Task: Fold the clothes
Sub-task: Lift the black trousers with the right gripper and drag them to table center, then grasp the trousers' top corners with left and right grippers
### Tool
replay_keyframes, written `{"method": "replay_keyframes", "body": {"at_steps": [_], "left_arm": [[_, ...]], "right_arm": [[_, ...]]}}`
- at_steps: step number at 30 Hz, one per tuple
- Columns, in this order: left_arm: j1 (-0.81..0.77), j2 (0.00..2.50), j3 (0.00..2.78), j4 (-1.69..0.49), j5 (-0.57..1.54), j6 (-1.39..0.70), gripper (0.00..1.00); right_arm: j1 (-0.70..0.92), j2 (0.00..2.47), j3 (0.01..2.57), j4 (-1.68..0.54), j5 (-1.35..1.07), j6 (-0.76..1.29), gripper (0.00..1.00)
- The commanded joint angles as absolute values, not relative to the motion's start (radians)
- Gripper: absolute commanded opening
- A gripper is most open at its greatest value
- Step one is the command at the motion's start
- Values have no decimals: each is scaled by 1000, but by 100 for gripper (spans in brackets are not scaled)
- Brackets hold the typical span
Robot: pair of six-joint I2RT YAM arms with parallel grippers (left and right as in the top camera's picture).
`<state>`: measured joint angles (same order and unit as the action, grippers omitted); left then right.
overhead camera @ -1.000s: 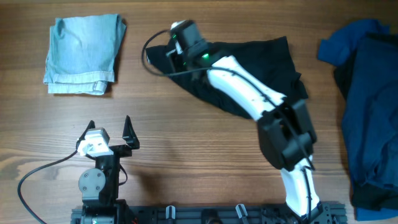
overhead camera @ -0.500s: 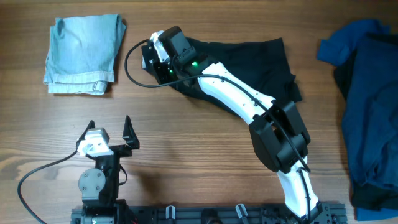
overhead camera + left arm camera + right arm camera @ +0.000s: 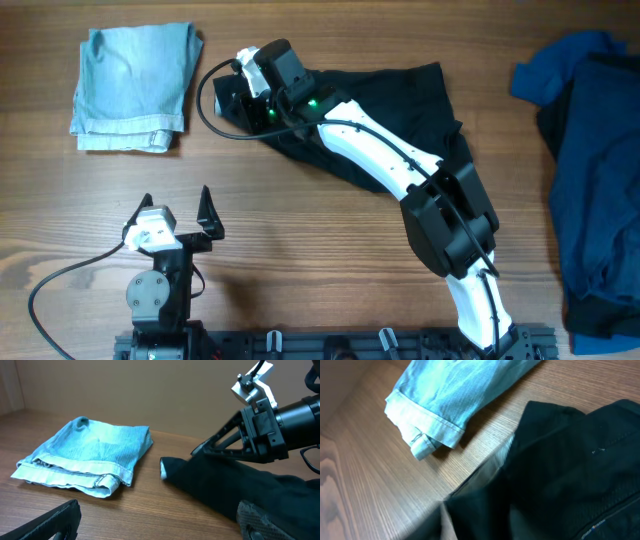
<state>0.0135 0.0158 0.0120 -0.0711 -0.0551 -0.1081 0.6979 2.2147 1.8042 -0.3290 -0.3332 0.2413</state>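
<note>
Three lots of clothes are lying on the tabletop (image 3: 320,250).

Lot one: black shorts (image 3: 400,90), sprawling unfolded across the far middle, with one end pointing left.

Lot two: pale blue garment (image 3: 130,85), sitting folded in a neat block at the far left. It is near the shorts' left end but apart from it.

Lot three: dark blue garments (image 3: 595,170), heaping loosely at the right edge, well apart from the rest.

Right end effector (image 3: 238,92): reaching across the shorts and sitting right at their left end, where a pale inner band (image 3: 492,465) is showing along the cloth edge. It is hovering above the tabletop. No view is showing whether it is parted or pinching the cloth, so I cannot tell.

Left end effector (image 3: 178,212): resting near the front edge, spread wide, gripping nothing, and sitting apart from every garment.

Step in hand, as a judgement: the black shorts are being worked on, with their left end being laid or drawn out ahead of a fold. Nothing of the fold itself is looking finished, and the dark blue heap is waiting untouched.

Next move, as a judgement: it is calling for a flat, smoothed cloth, a firm pinch on one edge, and a carry over to the opposite edge so that the halves are lining up.

Writing: no brand, label or legible lettering is showing on any garment or arm.
</note>
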Motion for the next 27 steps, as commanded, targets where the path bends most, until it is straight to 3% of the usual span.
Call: {"method": "replay_keyframes", "body": {"at_steps": [1, 9, 16, 27], "left_arm": [[19, 12, 6, -68, -54, -86, 100], [19, 12, 6, -68, -54, -86, 100], [19, 12, 6, -68, -54, -86, 100], [19, 12, 6, -8, -122, -81, 100]], "right_arm": [[702, 2183, 1819, -321, -388, 218, 82], [634, 2129, 1819, -361, -420, 209, 92], [454, 2033, 1819, -579, -416, 210, 93], [219, 2012, 1819, -869, -187, 206, 95]]}}
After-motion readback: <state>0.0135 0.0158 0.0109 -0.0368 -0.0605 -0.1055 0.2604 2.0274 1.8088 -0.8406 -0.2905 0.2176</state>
